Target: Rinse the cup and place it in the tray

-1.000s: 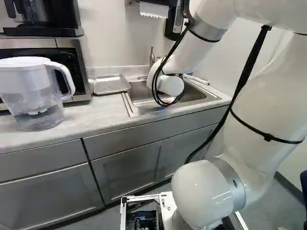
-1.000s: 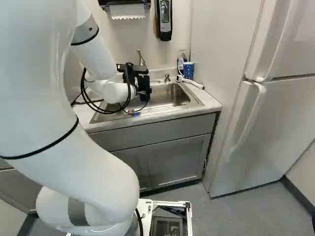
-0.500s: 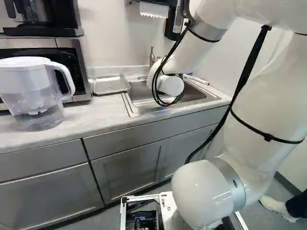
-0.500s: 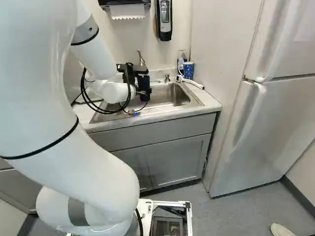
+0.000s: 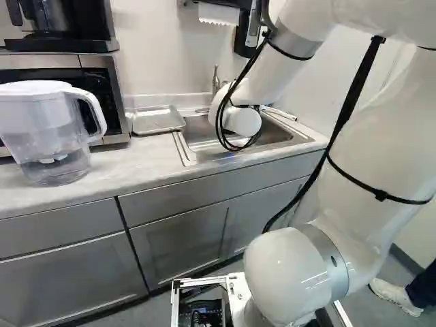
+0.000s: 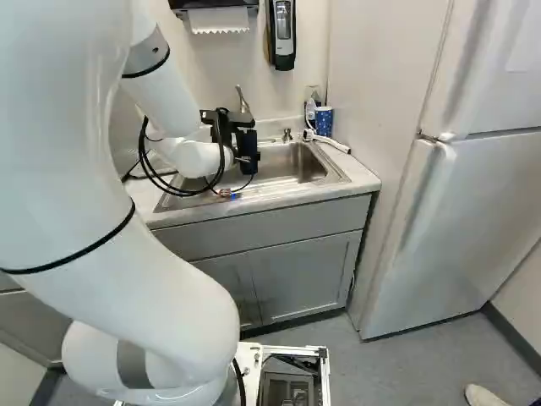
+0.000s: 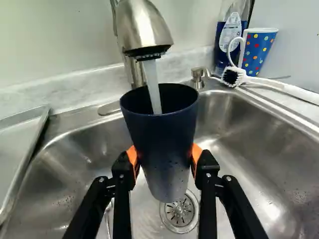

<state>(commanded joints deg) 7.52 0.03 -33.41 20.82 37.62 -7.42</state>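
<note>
Over the sink, the black gripper [image 6: 246, 152] shows from behind in the right base view. In the wrist view the gripper [image 7: 163, 162] is shut on a dark blue cup [image 7: 162, 134], its orange pads on both sides. The cup stands upright above the basin. From the faucet [image 7: 144, 27] a stream of water [image 7: 153, 87] runs into the cup's mouth. The metal tray [image 5: 158, 120] lies on the counter beside the sink [image 6: 283, 166]; its edge also shows in the wrist view.
A water pitcher [image 5: 51, 133] stands on the counter before a microwave [image 5: 109, 85]. Behind the sink's far corner are a dish brush [image 7: 234, 76], a soap bottle [image 7: 230, 37] and a dotted cup [image 7: 257, 50]. A fridge [image 6: 456, 220] stands right of the sink.
The arm and base have held still. In the left base view a person's shoe and leg have come in at the lower right edge; a shoe also appears in the right base view.
</note>
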